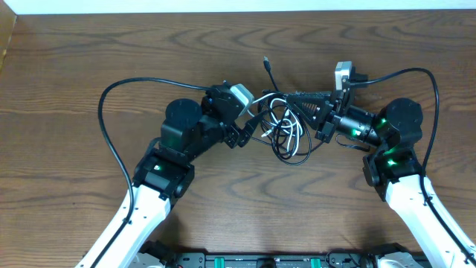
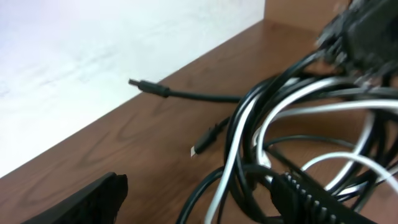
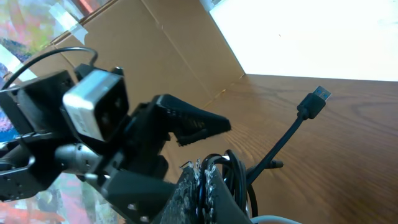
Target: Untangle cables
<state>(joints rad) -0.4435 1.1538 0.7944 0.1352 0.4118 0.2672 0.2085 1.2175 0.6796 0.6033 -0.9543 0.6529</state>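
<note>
The cables (image 1: pixel 286 128) hang in a tangle of black and white loops above the table's middle. One black plug end (image 1: pixel 266 64) trails off toward the far edge. My left gripper (image 1: pixel 256 126) stands open at the tangle's left side. In the left wrist view, its fingers (image 2: pixel 93 200) are spread wide, with black and white loops (image 2: pixel 249 155) hanging ahead of them. My right gripper (image 1: pixel 291 95) reaches in from the right at the tangle's top. It is shut on a black cable strand (image 3: pixel 260 186) pinched between its rough pads (image 3: pixel 214 190).
Brown wooden table (image 1: pixel 111 45) all around. A thick black wire (image 1: pixel 108 126) arcs off the left arm, and another (image 1: pixel 431 97) off the right arm. A cardboard panel (image 3: pixel 155 56) and a white wall stand past the far edge. The left arm's camera (image 3: pixel 93 106) hangs close to my right fingers.
</note>
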